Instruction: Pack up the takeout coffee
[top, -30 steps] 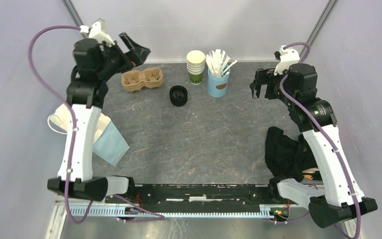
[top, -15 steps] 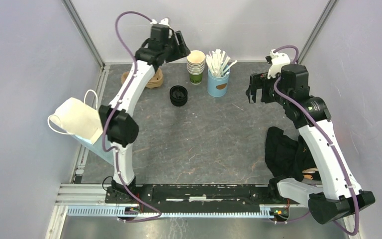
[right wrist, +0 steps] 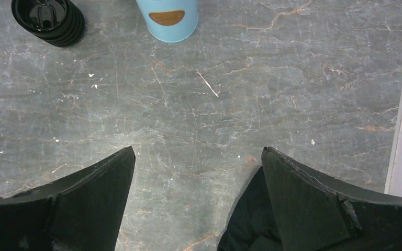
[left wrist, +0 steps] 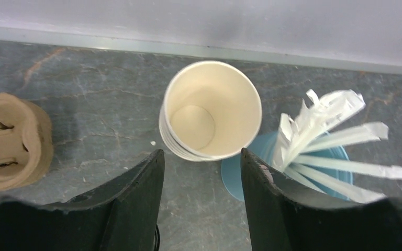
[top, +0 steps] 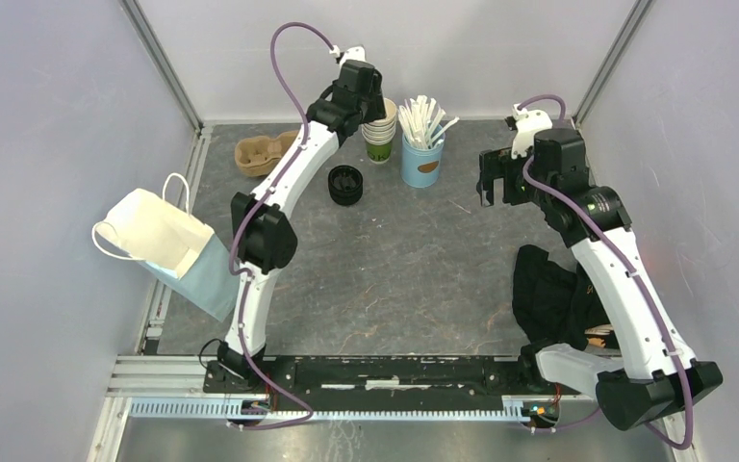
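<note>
The takeout coffee, a lidded cup, shows in none of the views. My left gripper hangs at the back of the table over a stack of lidless cream-rimmed paper cups. In the left wrist view that cup stack lies just beyond the tips of my left gripper, which stands open with bare table between its fingers. My right gripper hovers at the right, open over bare table and holding nothing.
A stack of black lids sits left of a blue tin of wrapped stirrers. A cardboard cup carrier lies at the back left. A white paper bag lies open at the left edge. A black cloth lies beside the right arm.
My left arm has swung from the far left to above the cup stack, and its jaws have narrowed. My right gripper has drifted slightly left, still wide open.
</note>
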Robot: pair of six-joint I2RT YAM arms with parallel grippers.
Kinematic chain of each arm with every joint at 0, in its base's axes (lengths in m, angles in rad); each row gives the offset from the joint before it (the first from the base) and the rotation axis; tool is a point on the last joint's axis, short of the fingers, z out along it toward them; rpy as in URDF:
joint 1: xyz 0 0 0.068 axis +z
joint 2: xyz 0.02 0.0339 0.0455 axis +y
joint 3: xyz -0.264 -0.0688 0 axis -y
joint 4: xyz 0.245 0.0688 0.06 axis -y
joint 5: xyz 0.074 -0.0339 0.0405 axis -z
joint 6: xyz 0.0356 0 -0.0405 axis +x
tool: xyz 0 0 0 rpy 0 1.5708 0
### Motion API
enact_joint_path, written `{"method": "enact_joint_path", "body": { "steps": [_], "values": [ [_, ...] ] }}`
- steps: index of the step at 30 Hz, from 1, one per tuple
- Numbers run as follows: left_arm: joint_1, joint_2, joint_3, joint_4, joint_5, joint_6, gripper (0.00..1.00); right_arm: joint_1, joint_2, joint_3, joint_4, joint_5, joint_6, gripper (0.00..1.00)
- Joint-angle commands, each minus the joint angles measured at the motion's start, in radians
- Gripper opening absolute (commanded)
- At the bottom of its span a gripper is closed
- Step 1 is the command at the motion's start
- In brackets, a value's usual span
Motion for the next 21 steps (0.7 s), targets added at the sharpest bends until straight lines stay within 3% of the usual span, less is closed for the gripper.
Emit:
{"method": "enact_joint_path", "body": {
  "steps": [1,9,21],
  "values": [
    [0.005,0.048,0.086,0.068,-0.082,0.035,0.6,0.013,-0.008,-0.01,0.023,0.035,-0.031,0.98],
    [0.005,0.115,0.136,0.069,-0.112,0.009,0.56,0.025,-0.013,-0.02,0.03,0.045,-0.047,0.98],
    [0.008,0.166,0.176,0.066,-0.106,-0.007,0.43,0.029,-0.02,-0.038,0.04,0.059,-0.055,0.98]
  ]
}}
